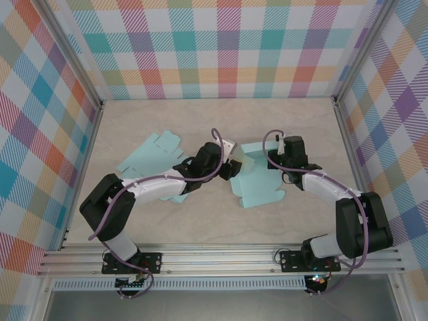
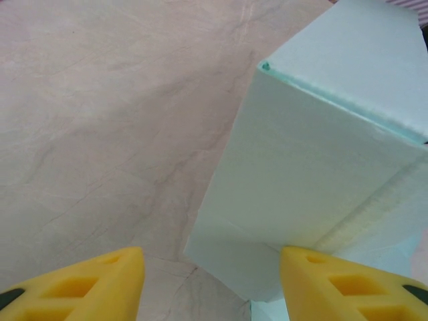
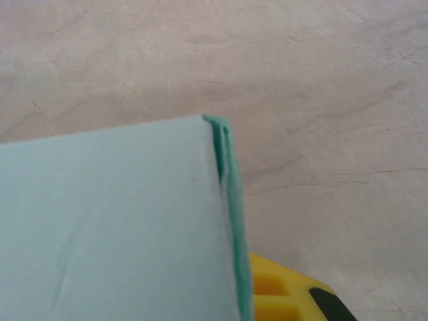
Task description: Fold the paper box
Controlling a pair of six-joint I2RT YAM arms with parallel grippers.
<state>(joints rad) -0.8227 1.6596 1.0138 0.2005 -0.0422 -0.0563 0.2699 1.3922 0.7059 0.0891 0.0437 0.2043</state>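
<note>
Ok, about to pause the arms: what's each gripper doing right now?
Left gripper: open, holding nothing.
Right gripper: shut on the box.

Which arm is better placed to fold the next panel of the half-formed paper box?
Left, probably. The right pincer is shut on a wall of the paper box, apparently steadying it, while the left pincer stands open and empty beside the box's side.

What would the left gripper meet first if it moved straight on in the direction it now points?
The left gripper would most likely meet the lower corner of the green box first; that corner reaches between its open jaws. Past it lies the table. Depth is hard to judge.
</note>
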